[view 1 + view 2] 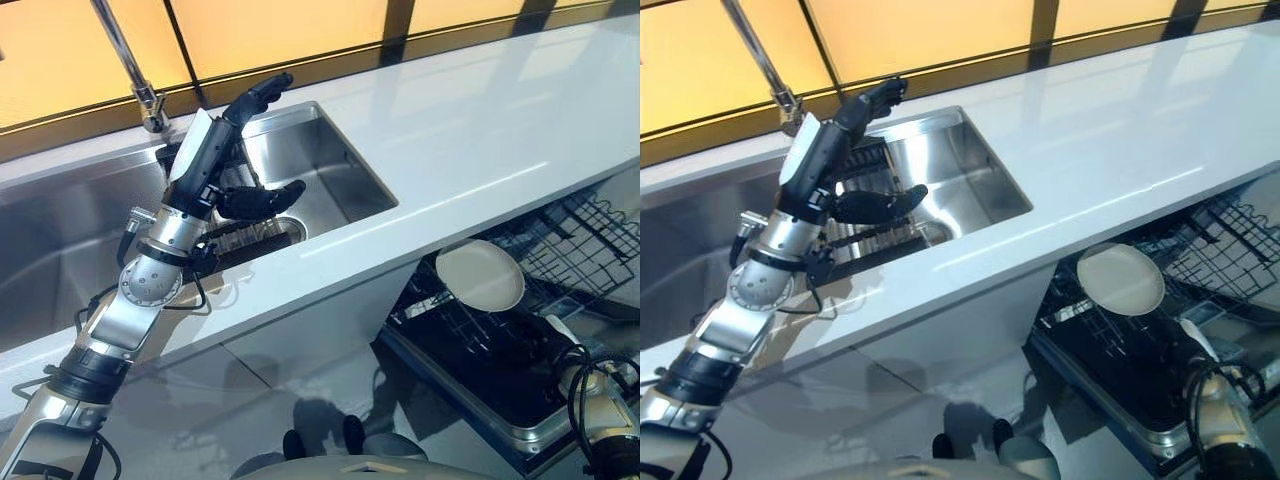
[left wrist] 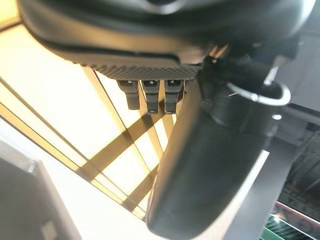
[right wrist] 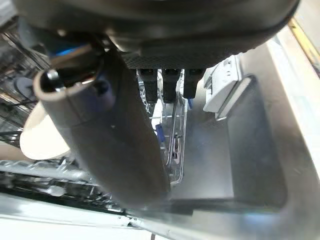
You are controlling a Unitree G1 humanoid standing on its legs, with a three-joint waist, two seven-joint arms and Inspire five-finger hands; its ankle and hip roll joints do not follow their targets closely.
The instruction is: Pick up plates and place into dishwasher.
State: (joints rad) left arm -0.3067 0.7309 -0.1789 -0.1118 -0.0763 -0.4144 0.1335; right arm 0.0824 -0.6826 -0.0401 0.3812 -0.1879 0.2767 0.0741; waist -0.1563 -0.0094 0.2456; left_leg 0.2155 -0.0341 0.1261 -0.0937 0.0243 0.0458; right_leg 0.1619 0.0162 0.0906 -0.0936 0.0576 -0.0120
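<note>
A white plate [image 1: 480,275] stands tilted in the pulled-out dishwasher rack [image 1: 470,350] under the counter edge; it also shows in the right wrist view as the plate [image 3: 40,135]. My left hand [image 1: 215,150] is raised above the steel sink [image 1: 340,170], open, fingers straight and thumb spread, holding nothing. My right hand [image 1: 1200,345] hangs low at the right over the dishwasher rack, a short way from the plate. In its wrist view the right hand [image 3: 115,135] is open with straight fingers and nothing in it.
A white counter [image 1: 480,130] runs along the sink. A tall faucet [image 1: 130,60] rises behind the left hand. A dark ribbed rack [image 1: 250,235] lies in the sink below that hand. A second wire basket [image 1: 590,230] sits at the far right.
</note>
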